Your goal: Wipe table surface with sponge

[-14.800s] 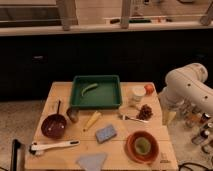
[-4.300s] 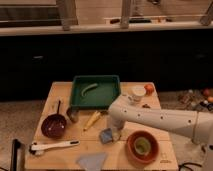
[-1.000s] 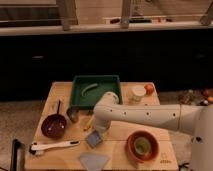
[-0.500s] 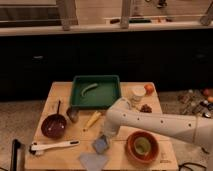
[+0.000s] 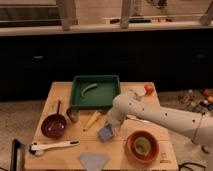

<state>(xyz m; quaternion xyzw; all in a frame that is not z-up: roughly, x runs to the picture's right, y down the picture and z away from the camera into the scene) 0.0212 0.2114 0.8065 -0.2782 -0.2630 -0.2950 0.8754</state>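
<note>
One white arm reached across the counter (image 5: 60, 95) from the right of the view as I ran the rig remotely. Its gripper (image 5: 111, 124) hung low over the middle of the boards, just in front of the green tray (image 5: 95, 78). Directly under the gripper, a shade toward the view's left, was the sponge (image 5: 105, 133), a small blue-grey block turned askew to the counter's edges and touching or very nearly touching the arm's tip. Whether the gripper had hold of the sponge or merely pressed on it, I could not tell, because the wrist's bulk hid the join. Nor could I make out the sponge's long axis, or whether its underside sat flat on the wood. Bare wood for a wiping stroke lay toward the front edge, between a white brush (image 5: 52, 146) and an orange bowl (image 5: 129, 146). A yellow item (image 5: 92, 120) sat just beside the sponge on the brush side, and a pale triangular cloth (image 5: 93, 161) lay near the front edge. Any sweep, I judged, would have to thread between them. The arm's base was cut off at the right border.
</note>
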